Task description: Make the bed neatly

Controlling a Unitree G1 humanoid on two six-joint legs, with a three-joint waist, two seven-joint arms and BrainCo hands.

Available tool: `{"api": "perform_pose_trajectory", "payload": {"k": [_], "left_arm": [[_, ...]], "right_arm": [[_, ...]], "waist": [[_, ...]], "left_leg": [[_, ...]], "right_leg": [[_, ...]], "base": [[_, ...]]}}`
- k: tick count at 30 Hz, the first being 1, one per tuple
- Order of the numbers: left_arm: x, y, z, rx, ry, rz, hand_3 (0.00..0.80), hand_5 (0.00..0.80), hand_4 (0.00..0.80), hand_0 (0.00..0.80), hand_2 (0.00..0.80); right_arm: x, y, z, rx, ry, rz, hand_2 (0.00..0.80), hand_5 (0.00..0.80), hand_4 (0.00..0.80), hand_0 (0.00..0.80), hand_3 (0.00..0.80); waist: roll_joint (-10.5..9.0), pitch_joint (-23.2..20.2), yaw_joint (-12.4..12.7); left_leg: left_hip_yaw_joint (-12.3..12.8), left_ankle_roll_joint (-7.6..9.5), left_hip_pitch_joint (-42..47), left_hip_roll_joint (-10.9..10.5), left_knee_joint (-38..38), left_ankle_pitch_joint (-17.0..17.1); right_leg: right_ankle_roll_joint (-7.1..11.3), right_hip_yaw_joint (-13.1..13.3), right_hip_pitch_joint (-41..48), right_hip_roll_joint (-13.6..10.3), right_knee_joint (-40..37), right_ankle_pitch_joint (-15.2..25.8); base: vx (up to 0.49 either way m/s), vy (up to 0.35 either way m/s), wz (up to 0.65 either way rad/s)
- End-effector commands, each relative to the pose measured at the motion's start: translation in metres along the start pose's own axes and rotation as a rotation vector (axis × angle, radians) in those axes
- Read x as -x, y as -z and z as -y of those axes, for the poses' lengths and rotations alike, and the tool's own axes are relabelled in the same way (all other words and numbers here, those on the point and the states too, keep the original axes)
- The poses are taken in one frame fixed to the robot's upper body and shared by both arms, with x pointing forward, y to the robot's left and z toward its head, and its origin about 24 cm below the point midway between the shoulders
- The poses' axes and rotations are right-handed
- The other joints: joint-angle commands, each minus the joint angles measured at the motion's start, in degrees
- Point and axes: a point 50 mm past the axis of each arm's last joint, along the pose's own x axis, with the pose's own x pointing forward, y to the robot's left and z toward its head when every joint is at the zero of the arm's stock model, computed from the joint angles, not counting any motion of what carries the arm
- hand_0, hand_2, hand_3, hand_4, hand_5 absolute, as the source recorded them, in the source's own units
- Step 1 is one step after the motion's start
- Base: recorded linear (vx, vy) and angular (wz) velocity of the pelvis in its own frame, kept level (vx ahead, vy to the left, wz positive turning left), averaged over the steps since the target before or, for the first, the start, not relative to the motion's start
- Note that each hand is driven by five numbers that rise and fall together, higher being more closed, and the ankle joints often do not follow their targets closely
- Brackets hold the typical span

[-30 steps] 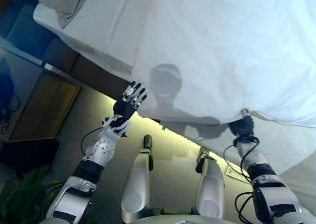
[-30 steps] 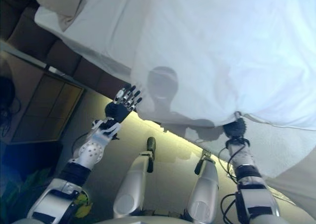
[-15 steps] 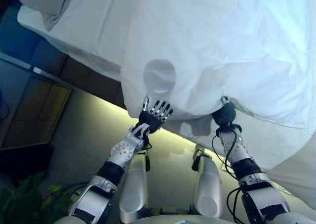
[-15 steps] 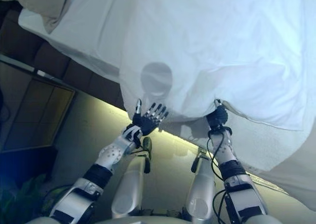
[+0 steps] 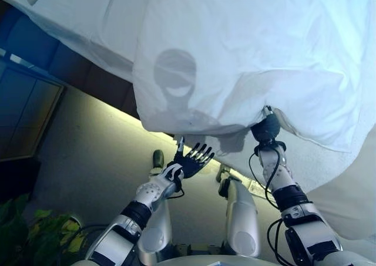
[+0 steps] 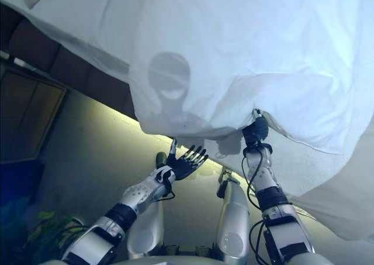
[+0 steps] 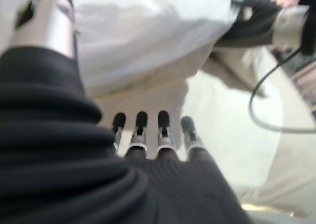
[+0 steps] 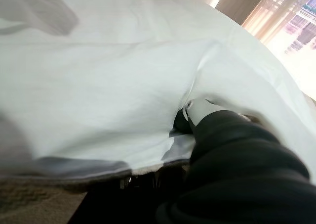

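Observation:
A white duvet (image 5: 247, 43) covers the bed and hangs over its near edge in a loose fold. My right hand (image 5: 265, 129) is raised to the hem, where the cloth bunches and puckers around it. In the right wrist view its thumb (image 8: 197, 110) pinches the duvet (image 8: 98, 75) and the other fingers are buried in the fold. My left hand (image 5: 191, 160) is open, fingers spread, just below the hanging corner of the duvet and apart from it. The left wrist view shows its straight fingers (image 7: 148, 130) pointing at the underside of the cloth.
Under the duvet runs the dark brown bed base (image 5: 76, 72) with a lit strip along the beige carpet (image 5: 88, 154). A paler sheet (image 5: 317, 160) shows to the right of my right hand. A wooden panel (image 5: 23, 119) and a green plant (image 5: 29, 231) are at the left.
The view has shifted. My left hand has swung right and down, from beside the duvet's left corner to beneath its hem. My right hand stays at the hem, which now sags in a deeper fold.

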Motion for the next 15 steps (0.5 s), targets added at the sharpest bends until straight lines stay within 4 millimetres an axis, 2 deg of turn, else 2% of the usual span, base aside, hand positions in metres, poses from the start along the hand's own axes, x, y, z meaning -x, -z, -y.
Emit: {"api": "perform_pose_trajectory", "payload": {"k": [1, 4, 9, 15], "left_arm": [[0.005, 0.016, 0.001, 0.018, 0.038, -0.095, 0.000, 0.000, 0.000, 0.000, 0.000], [0.003, 0.013, 0.007, 0.031, 0.052, -0.087, 0.000, 0.000, 0.000, 0.000, 0.000], [-0.012, 0.026, 0.025, -0.007, 0.069, -0.139, 0.000, 0.000, 0.000, 0.000, 0.000], [-0.025, 0.038, 0.038, -0.040, 0.058, -0.147, 0.000, 0.000, 0.000, 0.000, 0.000]], "right_arm": [[-0.006, -0.018, -0.038, -0.062, -0.157, 0.095, 0.800, 0.800, 0.800, 0.800, 0.800], [-0.006, -0.018, -0.042, -0.071, -0.161, 0.096, 0.800, 0.800, 0.800, 0.800, 0.800], [-0.009, -0.017, -0.046, -0.109, -0.176, 0.113, 0.800, 0.800, 0.800, 0.800, 0.800], [-0.011, -0.016, -0.056, -0.149, -0.206, 0.123, 0.800, 0.800, 0.800, 0.800, 0.800]], "waist": [[-1.61, -1.05, 2.49], [-1.89, -0.92, 2.40], [-2.35, -0.59, 2.11], [-3.31, -0.28, 1.25]], "left_leg": [[-2.75, -0.83, -3.90, 1.23, 2.67, 4.15], [-2.53, -0.69, -4.55, 1.41, 2.89, 4.19], [-2.29, -0.62, -5.72, 1.74, 3.68, 4.04], [-1.86, -0.71, -6.92, 2.27, 5.01, 3.81]], "right_leg": [[8.32, 1.54, 4.95, -7.20, -4.98, 8.68], [8.30, 1.78, 4.43, -7.02, -4.87, 8.64], [8.32, 1.34, 3.94, -6.91, -4.74, 8.79], [8.26, 1.57, 3.22, -6.64, -4.27, 8.88]], "base": [[0.013, -0.031, 0.02], [0.000, 0.000, 0.00], [-0.024, -0.032, 0.04], [0.000, -0.019, 0.00]]}}
